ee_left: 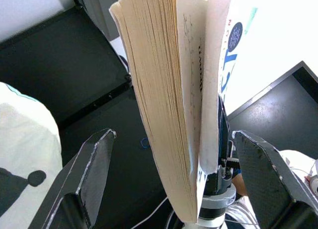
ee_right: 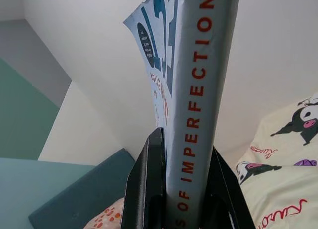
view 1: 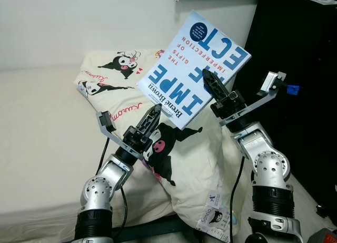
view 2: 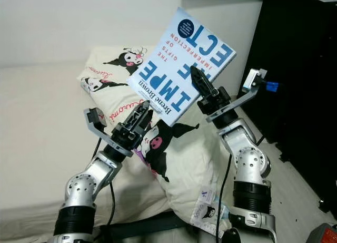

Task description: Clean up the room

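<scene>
The right gripper (view 1: pixel 213 82) pinches the paperback book (view 1: pixel 195 64) by its spine, up in the air above the pillow (view 1: pixel 174 148). The left gripper (view 1: pixel 152 119) waits wide apart at the page edge. It looks light and floppy, so hold near the spine.

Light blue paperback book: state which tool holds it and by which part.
The right tool clamps the light blue paperback book at its spine edge; the left tool is open at the book's page edge, not gripping.

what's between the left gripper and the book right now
Nothing. In the left wrist view the left gripper's open fingers flank the book's page edge with bare gaps either side. The right gripper clamps its spine.
</scene>
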Controlling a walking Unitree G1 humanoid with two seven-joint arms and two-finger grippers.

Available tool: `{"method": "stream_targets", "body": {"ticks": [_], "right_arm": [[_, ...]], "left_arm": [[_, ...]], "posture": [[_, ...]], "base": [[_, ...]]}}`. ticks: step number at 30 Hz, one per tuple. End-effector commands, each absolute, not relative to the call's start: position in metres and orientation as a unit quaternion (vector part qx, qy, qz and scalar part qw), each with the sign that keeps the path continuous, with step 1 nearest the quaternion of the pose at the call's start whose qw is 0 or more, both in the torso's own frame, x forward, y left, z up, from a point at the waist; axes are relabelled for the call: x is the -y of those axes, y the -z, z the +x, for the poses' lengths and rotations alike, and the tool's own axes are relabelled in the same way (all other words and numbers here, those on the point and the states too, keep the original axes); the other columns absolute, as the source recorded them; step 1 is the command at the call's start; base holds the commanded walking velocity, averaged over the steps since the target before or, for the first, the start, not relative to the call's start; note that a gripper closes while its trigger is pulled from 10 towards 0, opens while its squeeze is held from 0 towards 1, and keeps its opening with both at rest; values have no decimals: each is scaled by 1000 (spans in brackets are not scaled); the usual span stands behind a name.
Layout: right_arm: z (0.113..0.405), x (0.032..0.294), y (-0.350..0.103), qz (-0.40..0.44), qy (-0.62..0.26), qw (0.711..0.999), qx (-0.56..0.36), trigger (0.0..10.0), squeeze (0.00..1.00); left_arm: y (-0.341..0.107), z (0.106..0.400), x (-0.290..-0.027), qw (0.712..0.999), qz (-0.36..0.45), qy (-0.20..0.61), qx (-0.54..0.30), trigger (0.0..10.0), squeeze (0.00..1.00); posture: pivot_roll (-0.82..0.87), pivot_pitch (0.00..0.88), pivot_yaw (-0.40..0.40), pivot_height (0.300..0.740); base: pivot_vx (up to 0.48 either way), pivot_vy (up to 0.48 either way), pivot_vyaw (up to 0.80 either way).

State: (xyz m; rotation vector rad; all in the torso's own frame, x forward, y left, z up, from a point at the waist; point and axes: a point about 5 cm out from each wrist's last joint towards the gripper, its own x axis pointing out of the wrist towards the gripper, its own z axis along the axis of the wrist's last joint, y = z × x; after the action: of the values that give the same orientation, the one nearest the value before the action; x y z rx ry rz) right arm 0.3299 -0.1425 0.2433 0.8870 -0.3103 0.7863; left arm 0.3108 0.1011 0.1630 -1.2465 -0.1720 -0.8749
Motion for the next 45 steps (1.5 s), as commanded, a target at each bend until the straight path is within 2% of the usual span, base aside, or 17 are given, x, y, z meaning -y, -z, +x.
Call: {"method": "stream_targets", "body": {"ticks": [1,11,12,13,15,16,35,36,38,39,42,43,45], "right_arm": [[329,139,-244,419,-375,814,148,0,0],[326,121,-232,380,-403,826,103,0,0],[326,120,-232,377,-404,827,101,0,0],[326,120,-232,377,-404,827,102,0,0],[326,120,-232,377,-404,827,102,0,0],[327,121,-233,377,-404,827,103,0,0],[328,125,-233,372,-389,836,109,0,0],[330,126,-231,365,-379,844,103,3961,0],[330,126,-231,365,-379,844,103,3961,0],[334,128,-226,361,-357,856,93,10000,0],[334,128,-226,361,-357,856,93,10000,0],[337,131,-221,355,-340,866,87,10000,1000],[342,139,-217,360,-308,876,87,10000,1000]], "left_arm": [[-166,312,-102,717,-565,399,85,10000,0],[-164,308,-93,713,-562,412,75,10000,0],[-163,308,-93,711,-562,416,73,3569,0],[-163,308,-93,711,-562,416,72,2157,0],[-163,308,-93,711,-562,416,72,2157,0],[-163,307,-93,708,-564,419,72,0,0],[-157,309,-100,712,-572,401,68,0,0],[-156,309,-100,712,-573,400,69,0,0],[-156,309,-100,712,-573,400,69,0,0],[-156,309,-100,712,-574,398,69,0,0],[-156,309,-100,712,-574,398,69,0,0],[-156,310,-101,713,-575,395,70,0,0],[-156,312,-104,719,-575,384,72,0,0]], "posture": [[-57,0,-23,451],[-59,0,-25,451],[-59,0,-24,451],[-59,0,-24,451],[-59,0,-24,451],[-60,0,-23,451],[-59,0,-21,451],[-60,0,-22,451],[-60,0,-22,451],[-61,0,-22,451],[-61,0,-22,451],[-59,0,-23,451],[-56,0,-24,451]], "base": [[0,0,0],[0,0,0],[0,0,0],[0,0,0],[0,0,0],[0,0,0],[0,0,0],[0,0,0],[0,0,0],[0,0,0],[0,0,0],[0,0,0],[0,0,0]]}}
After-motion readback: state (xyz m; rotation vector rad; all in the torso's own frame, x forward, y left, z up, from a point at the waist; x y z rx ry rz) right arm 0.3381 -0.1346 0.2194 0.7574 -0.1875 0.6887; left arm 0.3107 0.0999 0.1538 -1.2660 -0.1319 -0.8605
